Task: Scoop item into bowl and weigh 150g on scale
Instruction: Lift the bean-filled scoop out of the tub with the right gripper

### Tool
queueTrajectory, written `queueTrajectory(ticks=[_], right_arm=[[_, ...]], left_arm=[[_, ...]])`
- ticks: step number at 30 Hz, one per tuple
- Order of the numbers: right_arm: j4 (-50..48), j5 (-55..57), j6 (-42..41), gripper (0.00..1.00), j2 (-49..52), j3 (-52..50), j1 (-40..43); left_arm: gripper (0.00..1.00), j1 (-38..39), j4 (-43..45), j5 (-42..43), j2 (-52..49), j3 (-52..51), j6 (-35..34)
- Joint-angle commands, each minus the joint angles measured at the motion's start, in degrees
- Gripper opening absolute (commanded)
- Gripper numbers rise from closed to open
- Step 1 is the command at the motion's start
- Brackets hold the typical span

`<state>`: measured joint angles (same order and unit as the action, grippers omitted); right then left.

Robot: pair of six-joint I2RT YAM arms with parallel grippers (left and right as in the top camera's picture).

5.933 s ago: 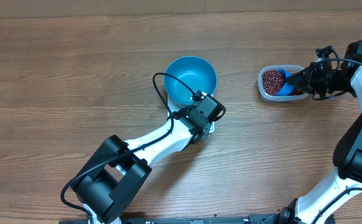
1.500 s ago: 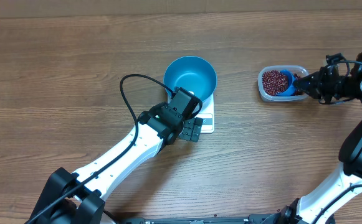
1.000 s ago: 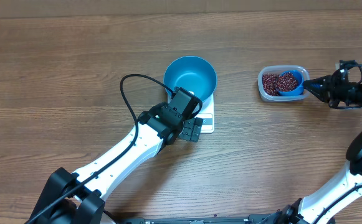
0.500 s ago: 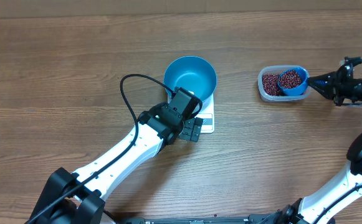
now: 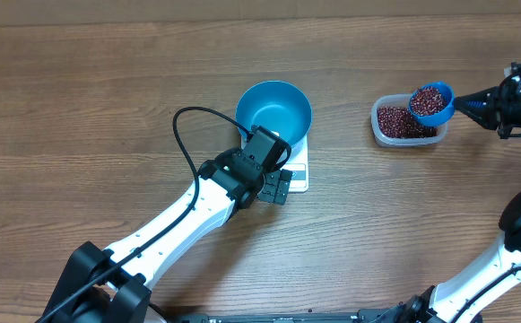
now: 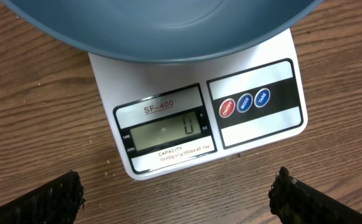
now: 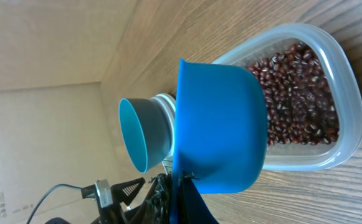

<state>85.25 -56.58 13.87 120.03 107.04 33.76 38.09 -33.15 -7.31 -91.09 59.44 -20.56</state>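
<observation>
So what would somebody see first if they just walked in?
Probably the small blue scoop heaped with red-brown beans, held up over the clear tub on the right side of the table. Then the big blue bowl in the middle, empty, sitting on a white scale whose display reads zero.

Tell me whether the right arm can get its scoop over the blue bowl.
Probably yes: the scoop hangs above the tub, only table lies between, and the left hand sits at the bowl's near side.
</observation>
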Motion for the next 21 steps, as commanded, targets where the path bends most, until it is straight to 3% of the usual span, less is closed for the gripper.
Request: queueTrajectory(ticks=[1, 21], right_arm=[[1.4, -2.3, 1.7, 0.04, -0.4, 3.4, 0.4], [3.6, -5.7, 4.3, 0.04, -0.4, 4.0, -1.3]], left_arm=[[1.00, -0.2, 0.2, -0.2, -0.3, 0.0, 1.3], [1.00, -0.2, 0.2, -0.2, -0.3, 0.0, 1.3]])
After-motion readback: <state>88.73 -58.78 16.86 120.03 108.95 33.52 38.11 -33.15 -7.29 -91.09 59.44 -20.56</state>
